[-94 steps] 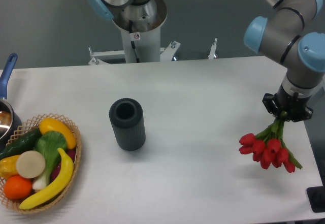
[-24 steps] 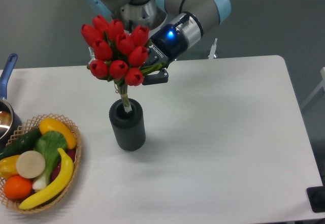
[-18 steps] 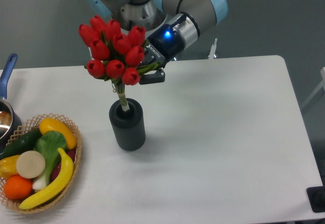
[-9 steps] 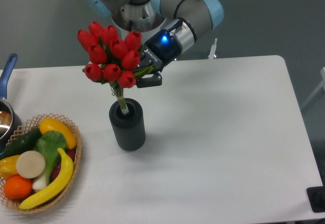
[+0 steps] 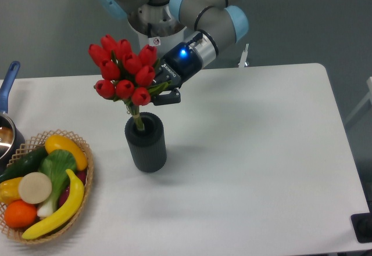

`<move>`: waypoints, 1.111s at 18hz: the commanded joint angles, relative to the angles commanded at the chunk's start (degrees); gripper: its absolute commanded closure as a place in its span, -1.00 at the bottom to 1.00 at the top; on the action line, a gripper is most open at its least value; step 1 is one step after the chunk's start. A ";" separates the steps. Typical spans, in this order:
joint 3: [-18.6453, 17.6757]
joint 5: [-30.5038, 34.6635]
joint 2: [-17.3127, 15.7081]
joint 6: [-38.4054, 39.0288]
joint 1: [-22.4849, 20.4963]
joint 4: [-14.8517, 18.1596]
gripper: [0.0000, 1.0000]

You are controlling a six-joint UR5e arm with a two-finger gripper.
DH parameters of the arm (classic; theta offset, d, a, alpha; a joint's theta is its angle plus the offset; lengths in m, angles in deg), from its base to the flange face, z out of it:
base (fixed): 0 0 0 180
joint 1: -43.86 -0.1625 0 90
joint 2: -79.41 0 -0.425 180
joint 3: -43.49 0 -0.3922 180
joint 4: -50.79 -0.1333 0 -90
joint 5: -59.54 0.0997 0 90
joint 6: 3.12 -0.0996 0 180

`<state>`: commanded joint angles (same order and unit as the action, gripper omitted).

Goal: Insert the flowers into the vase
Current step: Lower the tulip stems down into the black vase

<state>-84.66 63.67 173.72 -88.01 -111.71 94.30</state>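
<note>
The pincer (image 5: 156,89) is clenched on the flowers (image 5: 124,70), gripping the bunch at the stems just under the red buds. It reaches in from the upper right at a slant, a blue light glowing on the wrist behind it. The buds spread out to the pincer's left and above it, packed tight, with a green leaf showing at the grip. From the grip the stems run down and slightly to the right, tilted, and their lower ends sit inside the round mouth of the vase (image 5: 146,143). How deep they go cannot be seen.

The vase stands upright on the white counter (image 5: 256,151), directly below the pincer and a little to its left. It is dark, ribbed and cylindrical. Only the stems touch it; the pincer stays above the rim, apart from it.

Far to the lower left of the pincer, at the counter's edge, sits a woven basket (image 5: 81,143) holding a banana (image 5: 61,209), an orange (image 5: 20,213), a cucumber (image 5: 23,163), a leafy green (image 5: 57,166) and other produce. Just above the basket, a pot (image 5: 7,137) with a blue handle is cut off by the frame edge.

Behind the pincer, past the counter's far edge, rises the arm's base (image 5: 152,12).
</note>
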 joint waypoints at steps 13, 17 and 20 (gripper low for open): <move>-3.51 0.35 4.31 -7.56 -0.26 0.00 0.53; -3.69 0.26 5.37 -8.36 -0.70 0.00 0.13; -3.69 0.26 5.80 -8.36 -1.40 0.00 -0.38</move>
<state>-88.35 63.94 179.52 -96.37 -113.11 94.30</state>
